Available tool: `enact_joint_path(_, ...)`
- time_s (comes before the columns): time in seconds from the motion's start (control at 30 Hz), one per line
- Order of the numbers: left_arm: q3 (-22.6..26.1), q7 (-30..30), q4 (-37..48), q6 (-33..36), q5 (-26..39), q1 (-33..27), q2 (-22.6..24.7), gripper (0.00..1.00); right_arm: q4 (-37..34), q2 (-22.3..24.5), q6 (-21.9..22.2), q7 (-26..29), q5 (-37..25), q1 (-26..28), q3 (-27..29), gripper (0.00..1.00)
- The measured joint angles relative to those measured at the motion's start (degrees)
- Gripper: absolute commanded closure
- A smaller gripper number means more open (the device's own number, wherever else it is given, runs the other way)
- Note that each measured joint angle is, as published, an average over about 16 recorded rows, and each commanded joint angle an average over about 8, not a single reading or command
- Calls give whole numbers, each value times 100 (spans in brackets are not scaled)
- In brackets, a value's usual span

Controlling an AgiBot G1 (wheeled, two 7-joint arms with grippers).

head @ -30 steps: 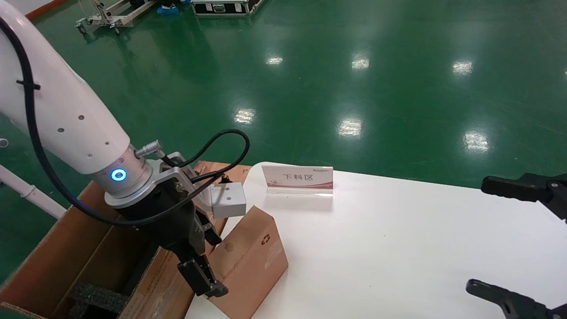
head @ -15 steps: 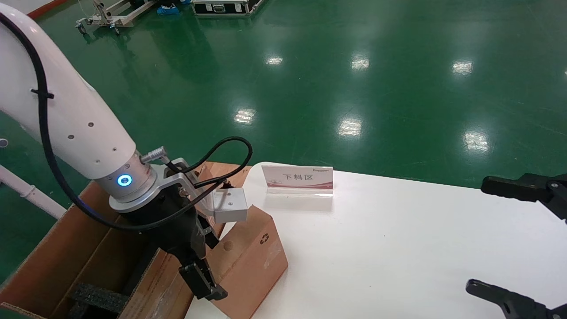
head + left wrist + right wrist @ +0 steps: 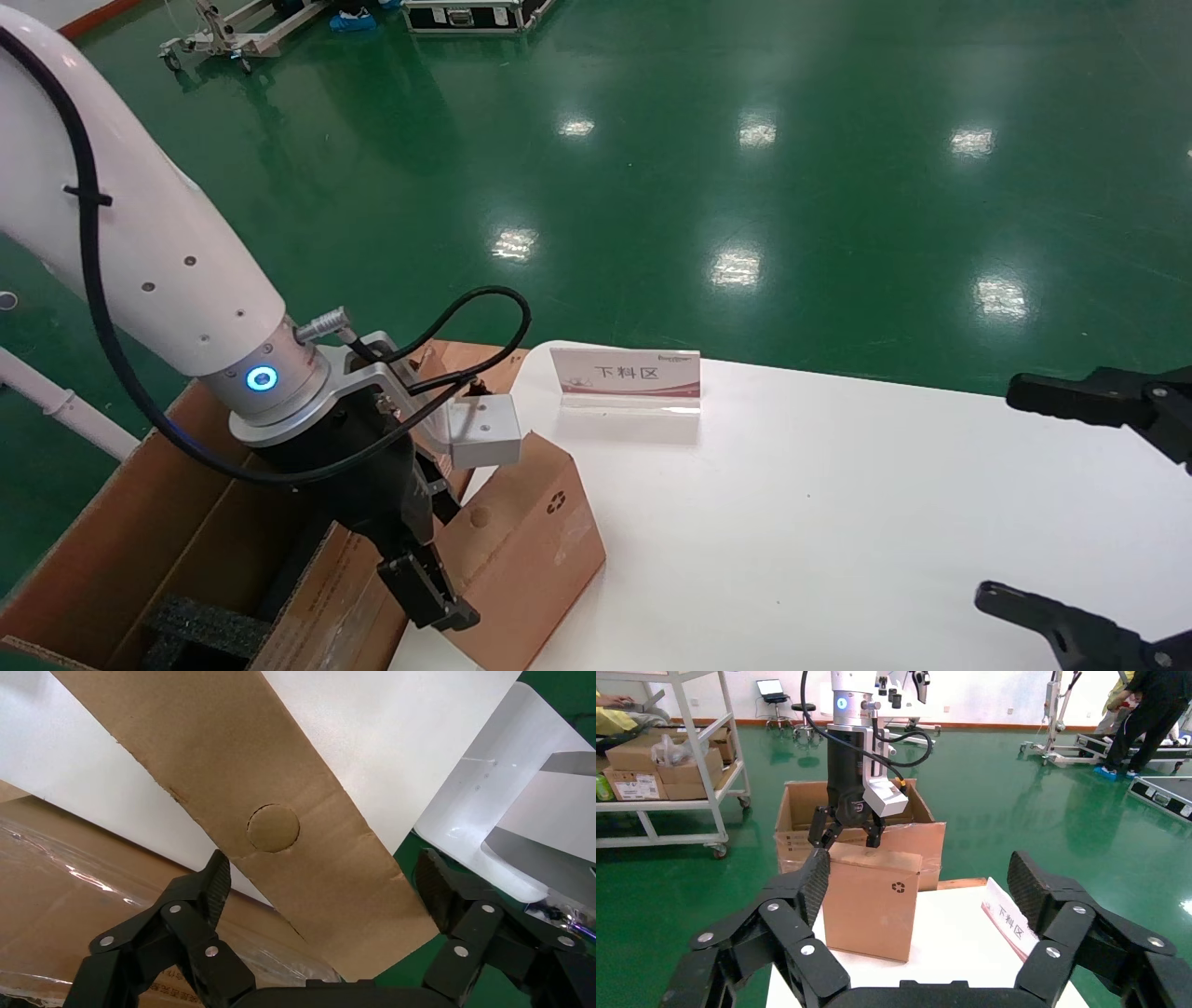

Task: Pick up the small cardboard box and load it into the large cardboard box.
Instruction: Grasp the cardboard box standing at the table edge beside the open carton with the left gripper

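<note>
Stretching across the lower right of the head view, the white rectangular table [image 3: 838,503] carries the task's things at its left end. Off the table's 9 o'clock edge stands the large cardboard box [image 3: 140,522], a long, deep brown corrugated carton with black foam blocks [image 3: 200,624] inside and glossy clear tape on its side. Just beside that carton, on the table's left edge, sits the small cardboard box [image 3: 531,531], a plain brown rectangular carton with a dark recycling symbol [image 3: 557,502] on one face; it looks tilted in the head view. Directly above this small carton is the left gripper [image 3: 323,888], its black fingers [image 3: 204,896] spread apart on either side of the carton's narrow top, which bears a round punched disc; whether the pads touch cardboard cannot be told. At the table's 3 o'clock side hangs the right gripper [image 3: 916,881], fingers wide apart and holding nothing. Toward 12 o'clock stands a small white-and-red sign card [image 3: 625,377] with Chinese characters.
</note>
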Motion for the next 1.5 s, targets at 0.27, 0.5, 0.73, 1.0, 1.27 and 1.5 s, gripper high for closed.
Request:
enact_joint_path(0.27, -12, -5, 1, 10, 3, 4, 0, 100, 0, 0, 0, 0, 0, 0, 0, 100)
enact_joint_path(0.5, -19, -8, 2, 13, 6, 6, 0, 100, 0, 0, 0, 0, 0, 0, 0, 100)
enact_joint_path(0.73, -23, -10, 3, 13, 11, 8, 0, 100, 0, 0, 0, 0, 0, 0, 0, 100)
enact_joint_path(1.0, -51, 3, 60, 14, 4, -53, -11, 100, -1, 0, 0, 0, 0, 0, -1, 100)
enact_joint_path(1.27, -225, -97, 148, 87, 61, -647, -92, 100, -3, 0, -1, -2, 1, 2, -3, 100)
enact_joint_path(1.5, -299, -336, 250, 242, 290, -1737, -139, 100, -5, 1, -1, -4, 2, 3, -6, 100)
